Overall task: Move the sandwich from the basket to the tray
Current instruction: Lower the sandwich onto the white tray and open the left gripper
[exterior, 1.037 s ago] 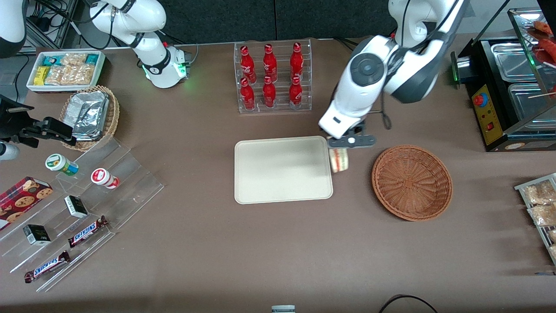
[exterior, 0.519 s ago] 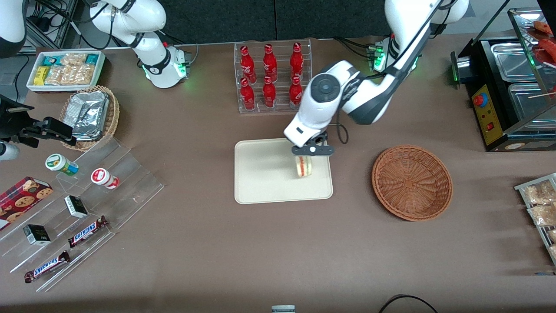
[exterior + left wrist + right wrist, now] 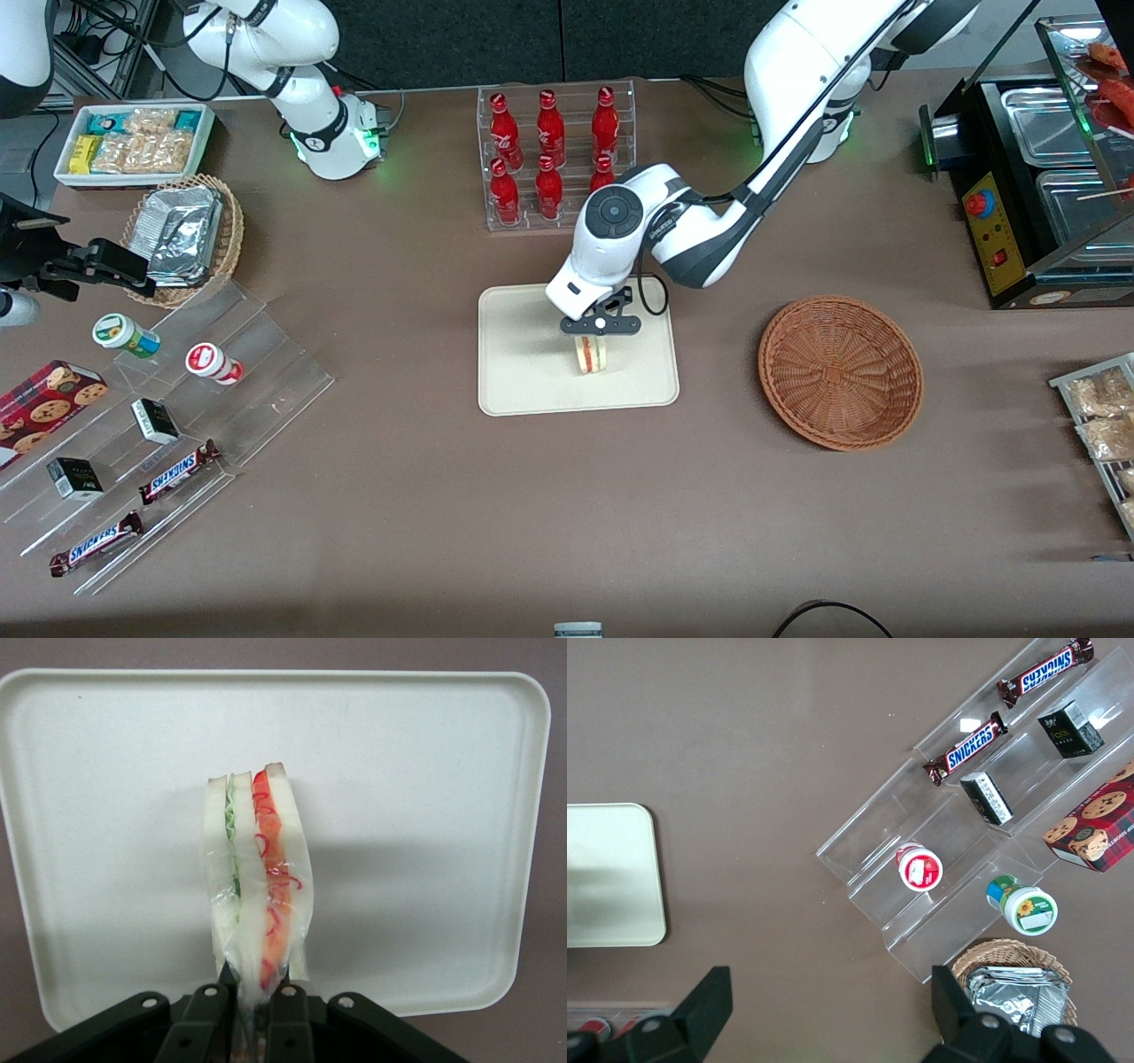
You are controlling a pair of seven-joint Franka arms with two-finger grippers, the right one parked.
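The whole table is seen from high up in the front view. The left wrist view is taken close up, looking past the gripper [image 3: 252, 1014] down onto the tray [image 3: 106, 771]. The right wrist view looks down from higher. The tray [image 3: 514, 354] is seen in all three views [image 3: 611, 904].

Your sandwich [image 3: 252, 881] is a pale bread wedge in clear wrap, with green and red filling along its cut edge. It hangs point-down over the tray [image 3: 523, 372], pinched at one end by the gripper [image 3: 599, 330]. The tray is cream-white, flat, round-cornered, and lies on the surface. The reddish-brown wicker basket [image 3: 840, 372] sits beside it, toward the working arm's end.
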